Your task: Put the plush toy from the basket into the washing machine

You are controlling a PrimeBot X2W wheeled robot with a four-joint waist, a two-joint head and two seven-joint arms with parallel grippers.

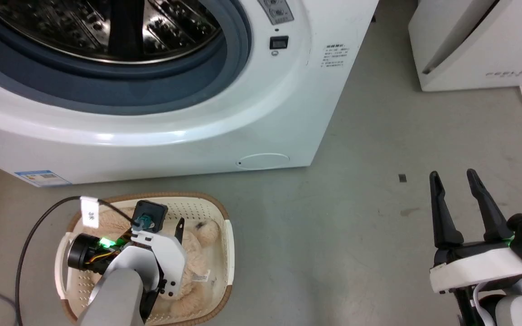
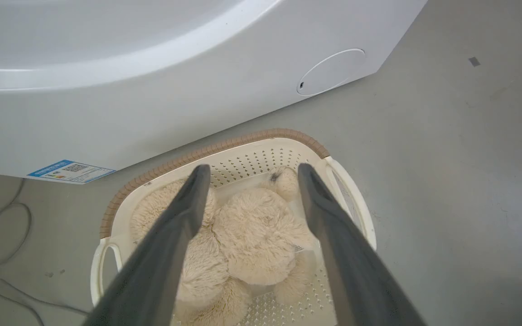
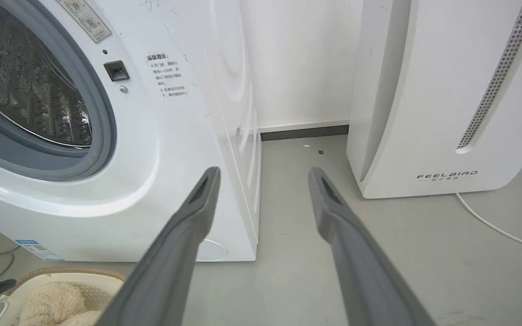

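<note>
Fluffy cream plush toy (image 2: 252, 235) lies in the cream-white oval plastic basket (image 2: 261, 156), so the left gripper (image 2: 253, 170) hangs over it, jaws wide apart to grab, while the right gripper (image 1: 452, 174) sits aside, jaws apart too.

The plush toy (image 2: 252, 235), cream and fluffy, is found lying inside the basket (image 2: 252, 160), a cream perforated tub with a brown woven-look rim, set on the floor just before the white washing machine (image 1: 161, 136). Its porthole is seen uncovered, steel drum exposed.

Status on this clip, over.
Left gripper open over plush toy in basket. Right gripper open, empty. Washing machine porthole open.
</note>
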